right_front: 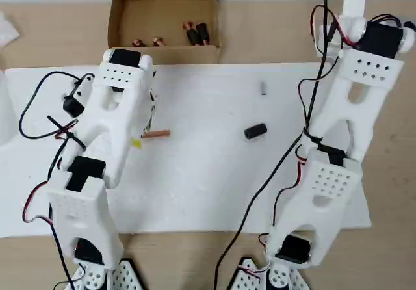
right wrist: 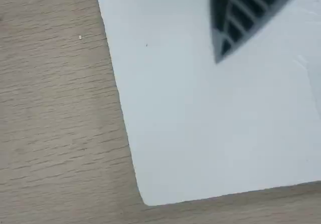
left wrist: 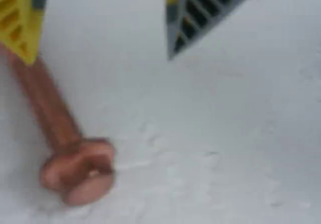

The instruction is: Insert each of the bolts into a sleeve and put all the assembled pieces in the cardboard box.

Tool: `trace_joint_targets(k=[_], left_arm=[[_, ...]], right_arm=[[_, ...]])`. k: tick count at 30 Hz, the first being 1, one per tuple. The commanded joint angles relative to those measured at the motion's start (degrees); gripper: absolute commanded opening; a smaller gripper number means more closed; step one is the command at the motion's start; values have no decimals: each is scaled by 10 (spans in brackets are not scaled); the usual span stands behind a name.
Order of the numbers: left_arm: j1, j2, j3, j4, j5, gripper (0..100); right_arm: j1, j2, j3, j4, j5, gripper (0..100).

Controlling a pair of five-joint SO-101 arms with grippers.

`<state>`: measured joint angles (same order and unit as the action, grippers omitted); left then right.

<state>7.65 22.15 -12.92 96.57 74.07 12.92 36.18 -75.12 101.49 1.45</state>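
Note:
A copper bolt lies on the white mat, left of centre. In the left wrist view the bolt has its head toward the camera. My left gripper is open right over it. Its yellow-tipped finger is above the shaft end and the other finger is well apart. A black sleeve lies alone mid-mat. The cardboard box at the back holds several assembled pieces. My right gripper is open over the mat's corner, with one dark finger showing and nothing in it.
A small grey piece lies on the mat behind the sleeve. The right arm is folded along the mat's right edge. Bare wooden table surrounds the mat. Cables trail across the mat's front.

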Motion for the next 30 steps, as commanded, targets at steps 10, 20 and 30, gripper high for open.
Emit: trace_joint_targets(k=[10, 20, 30], left_arm=[[-11, -31, 62, -77, 47, 182], [-52, -30, 68, -79, 46, 179], [-50, -30, 163, -194, 47, 179]], right_arm=[[-6, -40, 0, 10, 6, 397], [-8, -40, 0, 10, 6, 397], [-7, -40, 0, 10, 6, 397]])
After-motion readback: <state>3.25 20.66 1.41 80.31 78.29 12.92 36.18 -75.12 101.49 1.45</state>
